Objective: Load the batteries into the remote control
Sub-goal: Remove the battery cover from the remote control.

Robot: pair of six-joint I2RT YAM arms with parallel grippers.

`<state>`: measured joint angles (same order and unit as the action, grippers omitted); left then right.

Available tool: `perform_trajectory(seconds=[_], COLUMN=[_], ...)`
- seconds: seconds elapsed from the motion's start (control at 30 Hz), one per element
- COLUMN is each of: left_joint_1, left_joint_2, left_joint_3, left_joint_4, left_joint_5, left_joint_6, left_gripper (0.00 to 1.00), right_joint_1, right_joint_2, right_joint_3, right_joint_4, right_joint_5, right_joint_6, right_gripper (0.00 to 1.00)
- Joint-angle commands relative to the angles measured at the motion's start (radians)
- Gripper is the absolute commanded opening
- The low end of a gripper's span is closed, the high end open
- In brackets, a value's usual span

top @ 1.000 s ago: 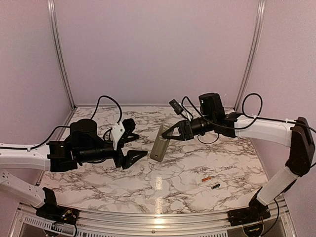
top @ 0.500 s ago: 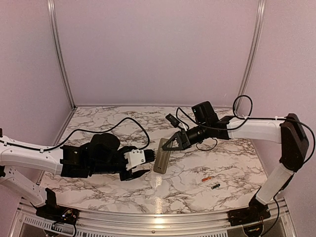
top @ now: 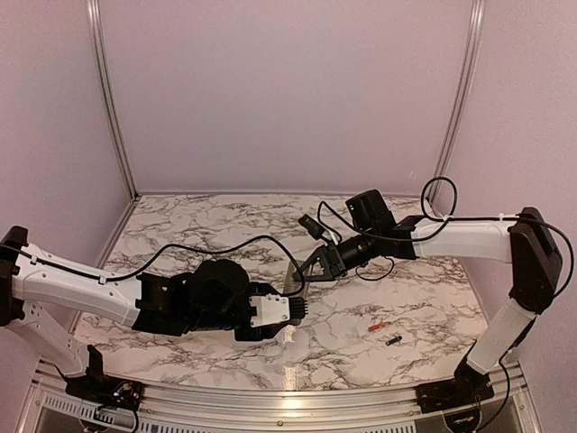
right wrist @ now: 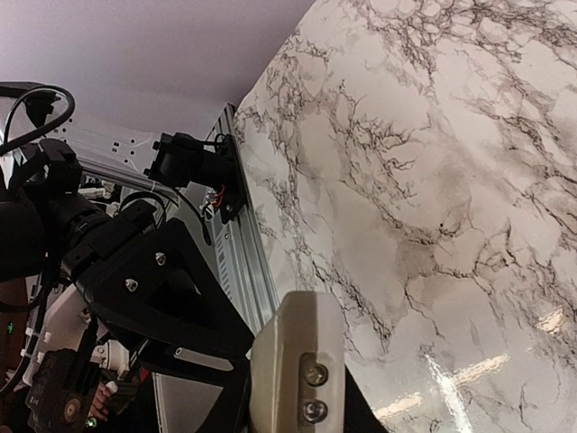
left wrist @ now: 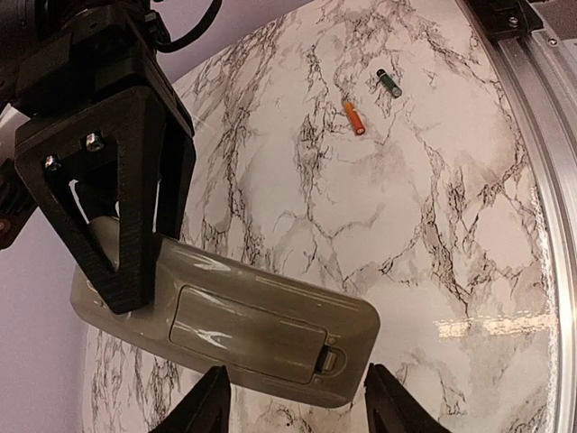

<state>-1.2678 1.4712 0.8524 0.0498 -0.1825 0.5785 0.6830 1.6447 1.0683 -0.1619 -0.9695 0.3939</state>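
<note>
Remote (left wrist: 261,329), pinched at one end by the right tool (left wrist: 122,290), could twist loose if the spread left tool (left wrist: 297,408) knocks its free end.

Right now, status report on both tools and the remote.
Right tool shut on remote, cover on. Left tool open beside it. Batteries loose on table, nothing blocking them.
</note>
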Motion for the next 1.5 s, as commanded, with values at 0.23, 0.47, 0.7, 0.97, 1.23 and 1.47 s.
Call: perform_trajectory(seconds=[0.23, 0.47, 0.7, 0.97, 1.23, 1.47], left_joint_1=[-0.015, -0.016, -0.016, -0.016, -0.016, -0.016], left_joint_2=[0.041, 0.054, 0.050, -0.001, -0.017, -0.030], left_joint_3=[0.041, 0.030, 0.020, -0.019, -0.045, -0.053], left_joint_4=[0.009, 0.014, 0.091, 0.179, 0.178, 0.112], left_joint_5=[-0.050, -0.112, -0.195, -0.201, -0.193, -0.069], left_joint_6=[0.044, 0.069, 0.081, 0.100, 0.095, 0.092], left_gripper=[0.47, 0.43, 0.38, 0.34, 0.35, 0.46], right_joint_1=[0.038, 0.039, 0.041, 0.035, 0.007, -0.001], right_joint_2=[0.020, 0.026, 0.053, 0.077, 0.081, 0.083], right_joint_3=[0.004, -0.001, -0.007, -0.004, -0.008, -0.005], right_joint_4=[0.048, 0.062, 0.077, 0.077, 0.084, 0.082], right_joint_5=[-0.034, -0.063, -0.083, -0.075, -0.072, -0.091], right_joint_6=[0.030, 0.045, 0.057, 0.061, 0.075, 0.075], right_gripper=[0.00, 0.00, 0.00, 0.00, 0.00, 0.00])
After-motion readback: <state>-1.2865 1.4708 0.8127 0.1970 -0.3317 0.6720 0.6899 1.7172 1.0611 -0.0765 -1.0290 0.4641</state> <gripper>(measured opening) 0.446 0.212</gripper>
